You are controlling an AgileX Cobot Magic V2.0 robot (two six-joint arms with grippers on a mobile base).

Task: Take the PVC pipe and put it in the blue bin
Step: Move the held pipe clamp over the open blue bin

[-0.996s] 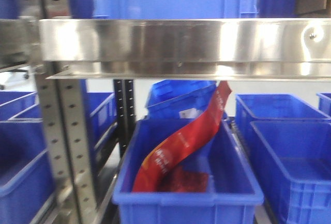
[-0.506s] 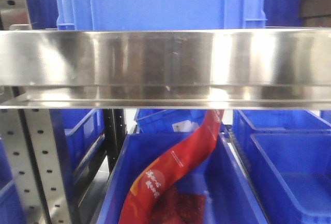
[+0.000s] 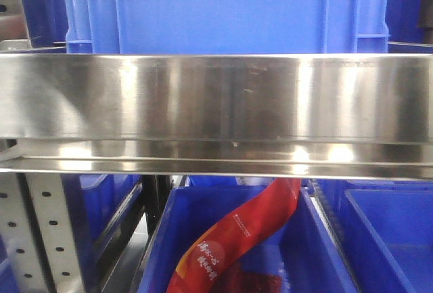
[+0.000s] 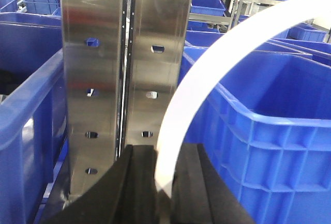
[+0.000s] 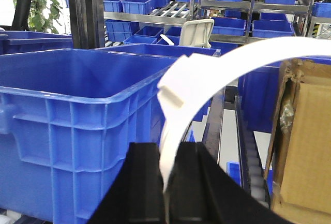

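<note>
One smooth, arched white PVC pipe (image 4: 176,110)

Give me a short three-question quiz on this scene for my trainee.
1. True or false: the left pincer grips the pipe.
2. Front view: what lies in the lower bin? A) red bag B) wrench C) bottle
3. Fill in: in the right wrist view, the box at the picture's right edge is made of ___.
Key: 1 true; 2 A; 3 cardboard.
</note>
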